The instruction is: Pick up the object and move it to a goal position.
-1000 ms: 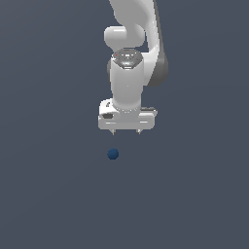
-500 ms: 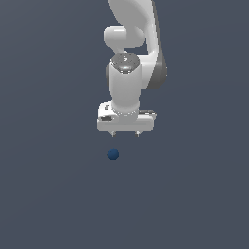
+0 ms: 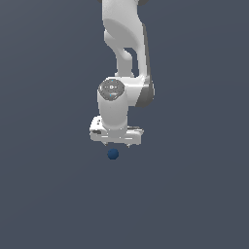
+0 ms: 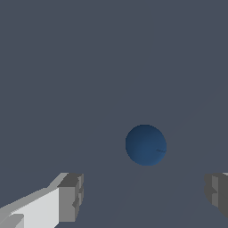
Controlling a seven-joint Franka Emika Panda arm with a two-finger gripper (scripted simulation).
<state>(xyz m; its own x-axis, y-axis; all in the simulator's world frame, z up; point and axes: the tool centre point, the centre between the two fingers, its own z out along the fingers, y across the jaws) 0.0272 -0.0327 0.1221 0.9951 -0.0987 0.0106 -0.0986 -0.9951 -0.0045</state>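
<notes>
The dark blue ball (image 3: 113,154) lay on the plain grey floor (image 3: 44,194) just below centre of the exterior view, directly under the white gripper (image 3: 115,144). In the wrist view the ball (image 4: 145,145) was seen ahead of the gap between the two fingers (image 4: 71,196), which were spread wide and held nothing. A clean grasp would probably require the ball to be centred between the pads before descent, with closure made only at ball height.
</notes>
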